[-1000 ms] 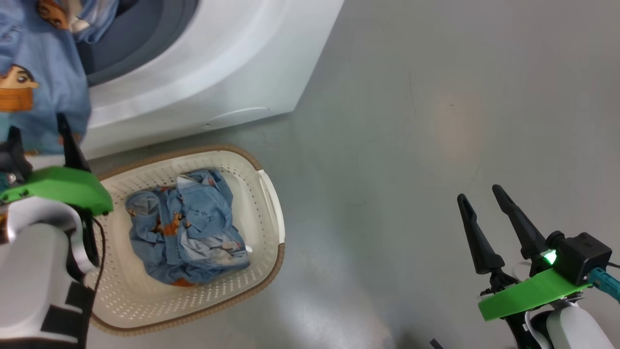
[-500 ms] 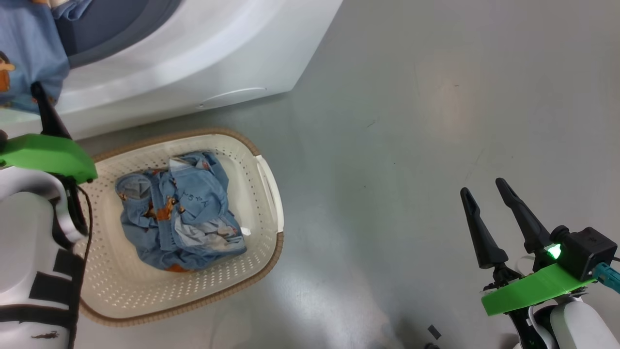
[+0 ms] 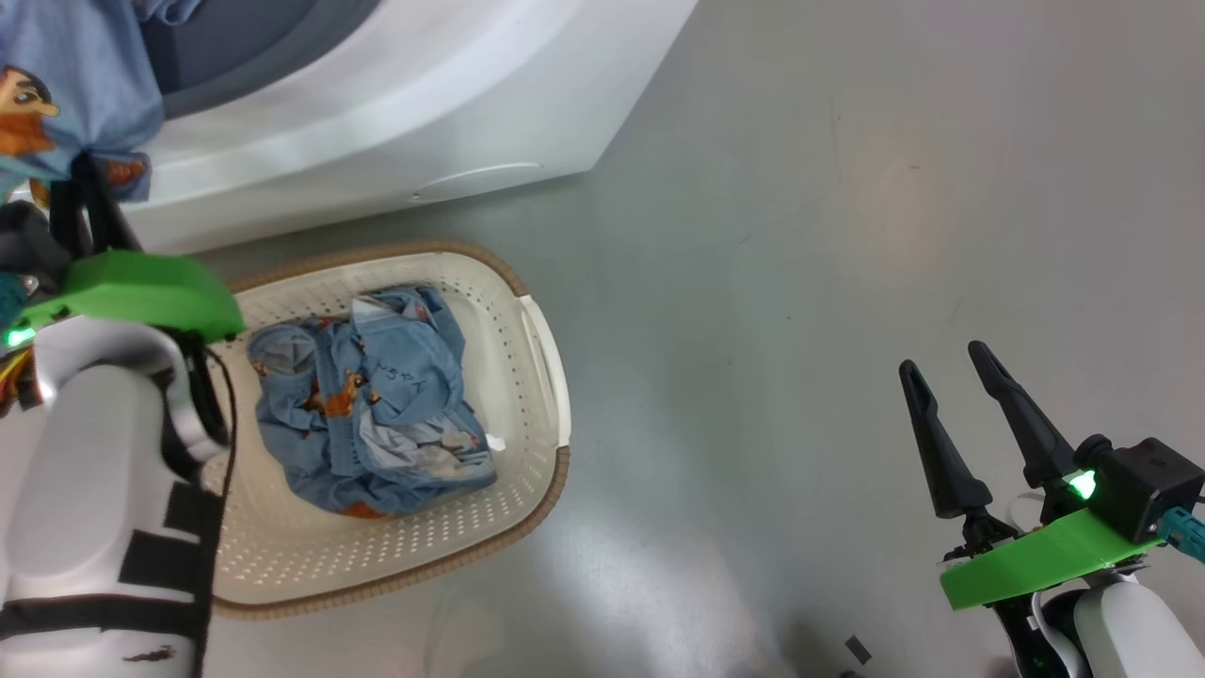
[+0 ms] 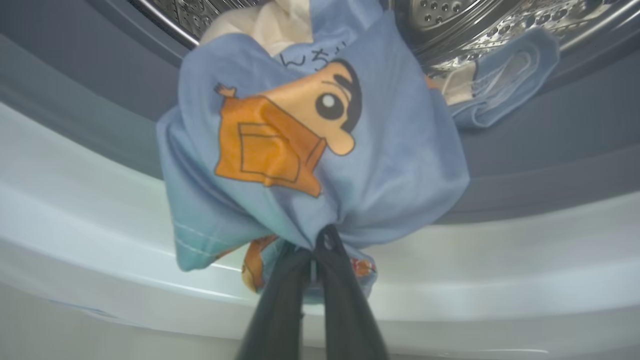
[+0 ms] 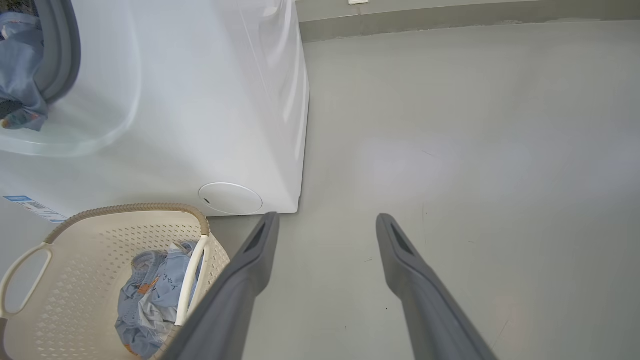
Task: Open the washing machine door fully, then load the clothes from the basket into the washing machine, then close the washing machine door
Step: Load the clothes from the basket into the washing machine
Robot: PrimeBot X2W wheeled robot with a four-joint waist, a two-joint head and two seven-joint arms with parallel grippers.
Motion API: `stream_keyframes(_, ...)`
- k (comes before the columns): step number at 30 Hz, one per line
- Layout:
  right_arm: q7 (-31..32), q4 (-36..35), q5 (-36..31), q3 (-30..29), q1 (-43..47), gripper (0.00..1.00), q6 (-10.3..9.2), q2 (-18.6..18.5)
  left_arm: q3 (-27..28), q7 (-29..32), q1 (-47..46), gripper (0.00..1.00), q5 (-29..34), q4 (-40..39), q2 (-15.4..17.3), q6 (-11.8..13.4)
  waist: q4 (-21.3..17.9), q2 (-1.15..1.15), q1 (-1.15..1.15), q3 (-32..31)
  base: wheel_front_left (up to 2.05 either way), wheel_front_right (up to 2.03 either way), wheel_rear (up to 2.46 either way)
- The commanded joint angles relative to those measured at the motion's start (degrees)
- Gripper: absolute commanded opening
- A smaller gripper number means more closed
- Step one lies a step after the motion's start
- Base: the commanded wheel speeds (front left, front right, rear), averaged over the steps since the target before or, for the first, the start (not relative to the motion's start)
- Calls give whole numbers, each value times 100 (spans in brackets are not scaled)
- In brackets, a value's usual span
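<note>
Seeing, from the head, the left pincer [image 3: 87, 179] pinching shut on a light-blue garment [image 3: 56, 94] hanging over the washing machine's [image 3: 424, 94] opening at far left; spotting more clothes [image 3: 377, 414] lying heaped in the basket [image 3: 546, 480] on the floor [image 3: 800, 282] just nearer; finding the right pincer [image 3: 943, 360] hovering near right, spread wide, gripping nothing. Looking along the left wrist: noting its fingers [image 4: 345, 300] meeting on the garment's bunched hem, cloth trailing up toward the steel drum [image 4: 500, 20]. Looking along the right wrist: catching both fingers standing apart over floor, basket at near left.
</note>
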Motion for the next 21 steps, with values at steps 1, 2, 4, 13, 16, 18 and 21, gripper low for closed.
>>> stream_keyframes(1,-43,-110,68,107,77,100,9,-111,133,-103,0,0,131,-458,110,-28,78,0,0,-66,0,0,0)
stream_keyframes(2,-43,-113,64,119,81,100,9,-117,95,-103,29,0,154,-562,63,-60,97,0,0,-82,0,0,0)
stream_keyframes(4,-43,-130,57,145,85,100,9,-128,2,-103,57,0,211,-759,-1,-112,131,0,0,-117,0,0,0)
stream_keyframes(13,-43,-146,68,357,80,100,9,-106,-116,83,-308,0,372,-877,198,-119,-30,0,0,-193,0,0,0)
stream_keyframes(16,-43,-114,91,398,91,100,9,-73,-144,149,-580,0,451,-620,337,-130,-182,0,0,-195,0,0,0)
stream_keyframes(18,-43,-84,102,413,117,100,9,-55,-155,153,-790,0,496,-423,432,-150,-279,0,0,-188,0,0,0)
stream_keyframes(21,-43,-36,114,447,171,100,9,-44,-148,118,-1104,0,540,-78,554,-177,-400,0,0,-189,0,0,0)
